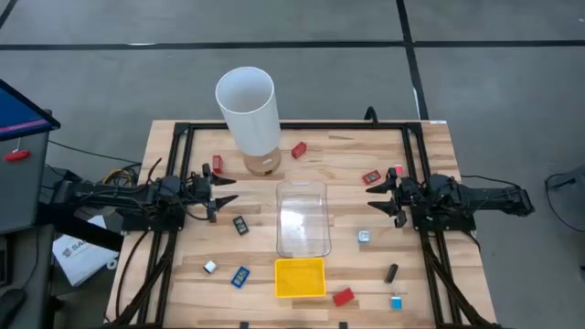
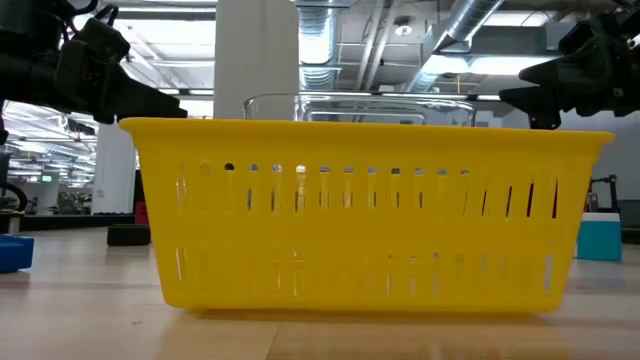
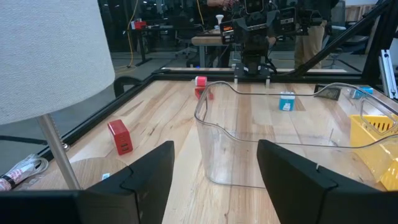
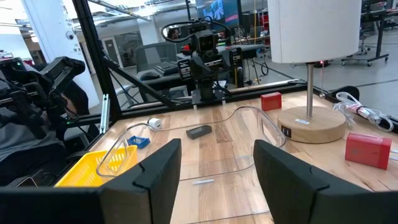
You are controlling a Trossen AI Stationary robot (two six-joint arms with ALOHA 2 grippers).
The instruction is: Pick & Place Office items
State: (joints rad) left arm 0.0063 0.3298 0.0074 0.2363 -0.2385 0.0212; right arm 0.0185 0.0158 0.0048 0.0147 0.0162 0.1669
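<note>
Wooden tabletop below me, office items scattered round the clear bin (image 1: 303, 219) and yellow tray (image 1: 300, 277). On the left, my left gripper (image 1: 222, 190) hovers at the table's edge, jaws apart, holding nothing. Nearest to it, I judge, is the dark clip (image 1: 240, 225), just inboard and toward the front, long axis slanted. Over on the right, my right gripper (image 1: 377, 197) waits level, also open and empty, with the red block (image 1: 371, 176) close beside it.
</note>
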